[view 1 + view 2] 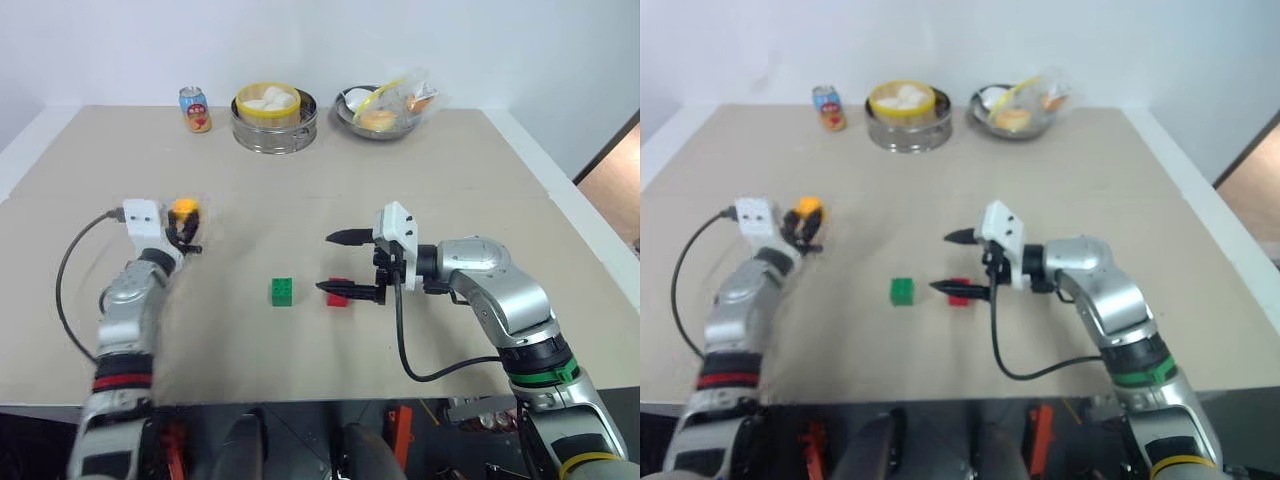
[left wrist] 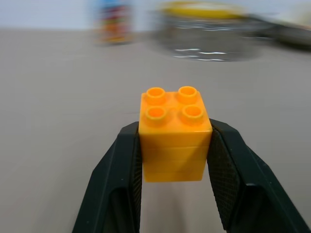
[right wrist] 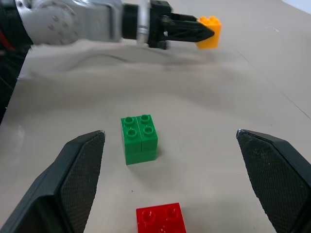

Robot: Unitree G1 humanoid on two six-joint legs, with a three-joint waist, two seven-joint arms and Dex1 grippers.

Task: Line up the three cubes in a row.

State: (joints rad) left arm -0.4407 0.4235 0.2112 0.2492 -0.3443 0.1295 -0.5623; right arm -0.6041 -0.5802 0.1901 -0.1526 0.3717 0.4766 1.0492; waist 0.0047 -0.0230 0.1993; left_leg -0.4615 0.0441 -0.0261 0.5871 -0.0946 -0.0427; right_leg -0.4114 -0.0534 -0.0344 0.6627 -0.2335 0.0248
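showing three small studded plastic building-block cubes on a beige table [image 1: 450,160]: the orange-yellow cube [image 2: 174,133] is pinched between the two black fingers of the left gripper [image 2: 175,160], studs up, with a finger pad pressed flat against each of two opposite sides. in the head views this cube [image 1: 183,208] sits toward the table's left edge, roughly midway between the front and back edges; it is lifted clear of the surface. the green cube [image 1: 282,291] stands upright on the surface near the middle of the table's front half, well apart from the orange-yellow one. the red cube [image 3: 161,219] lies just to the right of the green cube, with a narrow gap between them, at about the same distance from the front edge. the right gripper [image 1: 345,264] points toward the left edge with its jaws spread wide and empty; one fingertip [image 1: 335,289] reaches over the red cube, the other is farther toward the back edge. along the back edge stand a small printed drink can [image 1: 195,109] nearest the left corner, a round metal steamer with a yellow rim holding white buns [image 1: 274,117] beside it, and a metal bowl of wrapped food [image 1: 385,108] further right.
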